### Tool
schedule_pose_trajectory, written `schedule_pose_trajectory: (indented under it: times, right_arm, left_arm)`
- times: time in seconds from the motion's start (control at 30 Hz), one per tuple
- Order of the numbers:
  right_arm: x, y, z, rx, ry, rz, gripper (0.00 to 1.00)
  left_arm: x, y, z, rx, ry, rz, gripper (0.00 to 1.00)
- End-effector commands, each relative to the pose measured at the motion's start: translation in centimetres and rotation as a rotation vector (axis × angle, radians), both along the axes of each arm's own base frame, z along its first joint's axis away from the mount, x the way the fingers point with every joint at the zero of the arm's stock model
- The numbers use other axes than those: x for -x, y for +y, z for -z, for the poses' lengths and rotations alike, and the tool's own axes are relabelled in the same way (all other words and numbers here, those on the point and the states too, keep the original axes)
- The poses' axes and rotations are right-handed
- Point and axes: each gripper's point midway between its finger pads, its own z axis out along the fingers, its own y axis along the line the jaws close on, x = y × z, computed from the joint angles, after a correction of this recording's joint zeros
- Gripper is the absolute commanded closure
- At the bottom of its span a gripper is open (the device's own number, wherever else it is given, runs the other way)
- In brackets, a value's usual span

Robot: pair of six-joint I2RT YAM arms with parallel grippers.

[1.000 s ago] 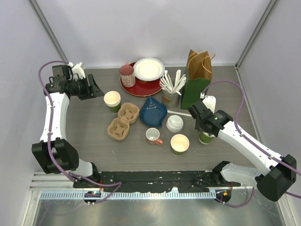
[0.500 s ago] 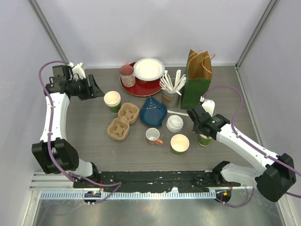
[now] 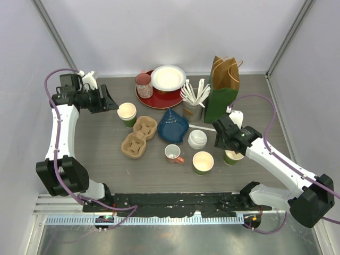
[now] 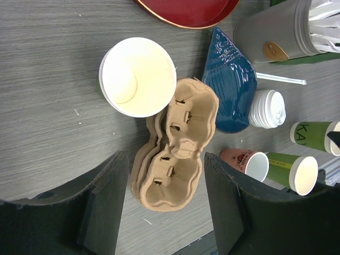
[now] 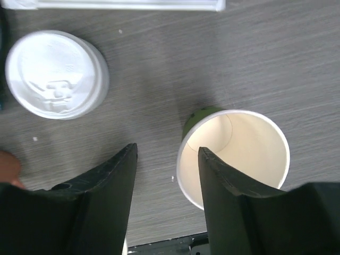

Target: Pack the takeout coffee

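Note:
Three open green cups stand on the table: one (image 3: 127, 113) beside the cardboard carrier (image 3: 139, 136), one (image 3: 203, 162) near the front, one (image 3: 232, 156) at the right. A stack of white lids (image 3: 197, 139) lies mid-table. My right gripper (image 5: 167, 151) hangs open over the right cup (image 5: 234, 154); one finger is above its mouth, the other outside its rim. The lids (image 5: 53, 74) lie beyond it. My left gripper (image 4: 166, 159) is open, high above the carrier (image 4: 178, 143), with the left cup (image 4: 138, 77) beyond it.
A blue shell dish (image 3: 172, 126) and a pink-handled mug (image 3: 172, 153) sit mid-table. At the back are a red plate (image 3: 154, 98) with a white plate and a pink cup (image 3: 143, 84), a cutlery holder (image 3: 194, 106) and a paper bag (image 3: 224, 85).
My right gripper was shut at the right cup's rim and has opened, and the arm shifted slightly. The left arm has barely moved.

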Motion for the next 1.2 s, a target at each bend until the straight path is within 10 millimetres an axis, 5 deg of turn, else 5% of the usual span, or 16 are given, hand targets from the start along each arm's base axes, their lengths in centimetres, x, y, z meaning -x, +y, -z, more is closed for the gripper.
schedule_pose_trajectory:
  times: [0.0, 0.07, 0.13, 0.27, 0.33, 0.37, 0.4, 0.47, 0.6, 0.9, 1.17]
  right_arm:
    - [-1.7, 1.2, -4.6, -0.053, -0.096, -0.04, 0.44]
    - [-2.3, 1.6, -6.4, -0.057, -0.127, -0.08, 0.41]
    - [-2.7, 2.8, -7.8, -0.068, -0.159, -0.173, 0.23]
    - [-3.7, 7.3, -11.2, -0.105, -0.279, -0.407, 0.23]
    - [-3.8, 10.0, -11.4, -0.104, -0.303, -0.524, 0.33]
    - [-3.4, 11.5, -11.1, -0.065, -0.298, -0.626, 0.4]
    - [-3.3, 12.4, -10.7, -0.056, -0.283, -0.671, 0.59]
    - [-3.5, 14.3, -8.3, -0.029, -0.202, -0.773, 0.73]
    - [-5.2, 15.3, -4.9, 0.05, -0.162, -0.814, 0.59]
    - [-8.1, 15.2, 0.1, 0.067, -0.074, -0.813, 0.59]
    - [-8.2, 14.9, 3.1, 0.028, -0.022, -0.817, 0.6]
  left_arm:
    - [0.3, -0.8, -1.9, 0.006, -0.054, 0.043, 0.37]
    - [0.3, -1.1, -2.0, 0.009, -0.053, 0.051, 0.37]
    - [0.4, -1.2, -2.2, 0.009, -0.056, 0.054, 0.37]
    - [0.6, -1.4, -2.3, 0.009, -0.058, 0.058, 0.37]
    - [0.8, -1.3, -2.2, 0.009, -0.057, 0.055, 0.37]
    - [1.0, -1.4, -2.1, 0.01, -0.052, 0.055, 0.37]
    - [1.2, -1.4, -2.1, 0.01, -0.054, 0.055, 0.37]
    - [1.4, -1.3, -1.7, 0.004, -0.049, 0.052, 0.37]
    - [1.9, -1.1, -1.7, -0.019, -0.055, 0.05, 0.36]
    - [2.0, -0.6, -1.4, -0.055, -0.051, 0.045, 0.36]
    - [1.3, -0.5, -1.6, -0.055, -0.052, 0.042, 0.36]
